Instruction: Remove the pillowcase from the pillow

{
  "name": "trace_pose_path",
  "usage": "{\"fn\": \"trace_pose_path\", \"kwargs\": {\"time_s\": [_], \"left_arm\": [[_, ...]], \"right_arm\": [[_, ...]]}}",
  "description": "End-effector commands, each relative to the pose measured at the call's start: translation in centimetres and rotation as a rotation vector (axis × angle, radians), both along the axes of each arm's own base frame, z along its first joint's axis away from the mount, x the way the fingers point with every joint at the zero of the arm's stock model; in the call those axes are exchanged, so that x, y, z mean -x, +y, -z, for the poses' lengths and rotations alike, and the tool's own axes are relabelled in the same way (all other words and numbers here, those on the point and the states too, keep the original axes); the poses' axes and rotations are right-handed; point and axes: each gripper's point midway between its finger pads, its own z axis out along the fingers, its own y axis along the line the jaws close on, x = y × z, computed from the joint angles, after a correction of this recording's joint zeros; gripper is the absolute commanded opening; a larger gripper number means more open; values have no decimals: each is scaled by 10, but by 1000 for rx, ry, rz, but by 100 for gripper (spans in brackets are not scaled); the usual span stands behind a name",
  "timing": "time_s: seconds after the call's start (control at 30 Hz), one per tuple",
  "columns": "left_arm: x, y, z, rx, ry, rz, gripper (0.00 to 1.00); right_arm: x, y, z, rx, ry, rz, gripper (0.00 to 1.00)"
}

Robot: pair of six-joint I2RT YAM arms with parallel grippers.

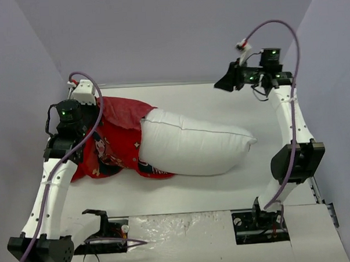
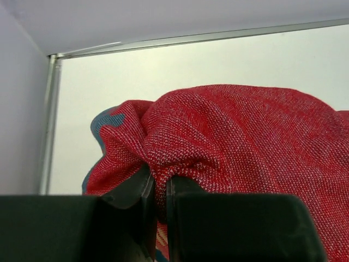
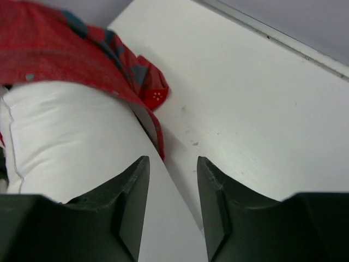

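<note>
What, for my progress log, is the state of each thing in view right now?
pillowcase: bunched at the left, still lapping the pillow's left end.
pillow: lying on the table, mostly bare, left end under the red fabric.
left gripper: shut on a fold of the pillowcase.
right gripper: open, empty, raised clear of the pillow.

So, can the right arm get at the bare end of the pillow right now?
Probably yes. The right fingers are apart and empty, raised near the pillow, whose right end sticks out of the pillowcase with nothing over it.
</note>
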Motion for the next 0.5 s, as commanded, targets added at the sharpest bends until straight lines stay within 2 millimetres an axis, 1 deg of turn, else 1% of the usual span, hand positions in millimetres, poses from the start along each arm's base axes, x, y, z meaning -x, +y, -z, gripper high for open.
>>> {"fn": "trace_pose_path", "kwargs": {"time_s": [0.0, 0.03, 0.07, 0.1, 0.13, 0.17, 0.2, 0.23, 0.27, 0.3, 0.33, 0.37, 0.4, 0.43, 0.47], "left_arm": [[-26, -47, 3, 147, 62, 178, 2], [-34, -49, 6, 147, 69, 176, 2], [-43, -44, 7, 145, 71, 141, 2], [-60, -41, 7, 144, 71, 114, 2], [-69, -31, 6, 142, 68, 41, 2], [-85, -25, 17, 136, 100, 4, 2], [-93, -21, 20, 133, 121, -32, 2], [-114, -14, 13, 123, 117, -78, 2], [-122, -15, 11, 123, 127, -87, 2], [-128, -15, 15, 126, 159, -94, 2], [-147, -18, 7, 133, 152, -95, 2], [-153, -19, 4, 144, 153, -97, 2], [-159, -19, 0, 162, 145, -116, 2], [-168, -19, -11, 174, 115, -127, 4], [-171, -20, -19, 193, 92, -130, 20]], "right_arm": [[42, 58, -21, 337, -275, -156, 38], [54, 70, -19, 396, -308, -182, 44], [61, 79, -14, 460, -354, -212, 51], [76, 96, -1, 535, -376, -240, 52], [80, 101, 4, 571, -398, -256, 55], [82, 102, 7, 600, -421, -270, 55], [85, 105, 3, 597, -435, -279, 55], [85, 106, -3, 592, -460, -285, 56], [86, 108, -12, 580, -489, -293, 56], [91, 114, -34, 535, -539, -311, 57], [96, 118, -45, 507, -561, -330, 58], [101, 123, -54, 480, -577, -361, 59], [106, 129, -60, 458, -584, -400, 59], [114, 136, -57, 433, -574, -446, 57], [117, 138, -48, 447, -576, -473, 56]]}}
